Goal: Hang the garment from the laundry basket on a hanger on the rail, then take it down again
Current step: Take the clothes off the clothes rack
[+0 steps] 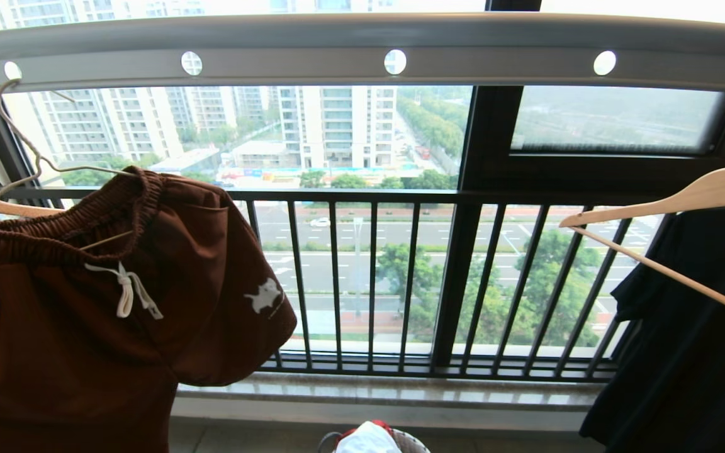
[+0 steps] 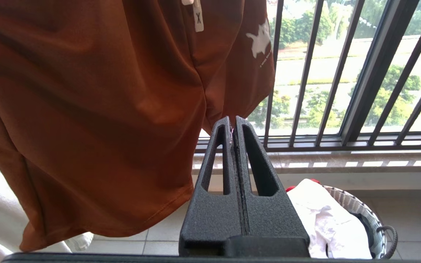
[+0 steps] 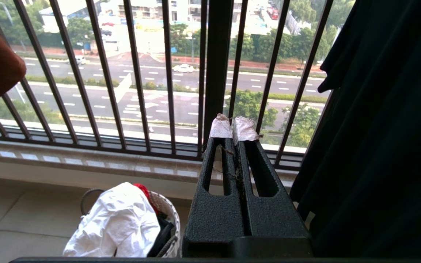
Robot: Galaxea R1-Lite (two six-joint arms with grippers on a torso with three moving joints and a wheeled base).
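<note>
The shorts (image 1: 85, 302) hang on the wire hanger (image 1: 29, 157), whose hook sits in a hole at the left end of the rail (image 1: 362, 44). So the hanging looks done, and the step in hand, as I judge it, is taking them down.

To do that well, grip the waistband or the hanger neck rather than a loose leg, lift until the hook clears the rail hole, then draw away without snagging the drawstring (image 1: 126, 289). A tug on the hem alone would likely tip the hanger.

The left pincer (image 2: 233, 126) is nearly closed, most likely on something thin; the shorts hang just beyond and above its tips, mostly to one side. The right pincer (image 3: 232, 128) is closed and empty, well apart from the shorts. The laundry basket (image 2: 364, 215) stands on the floor below the shorts, a white cloth (image 2: 323, 215) heaped in it.
</note>
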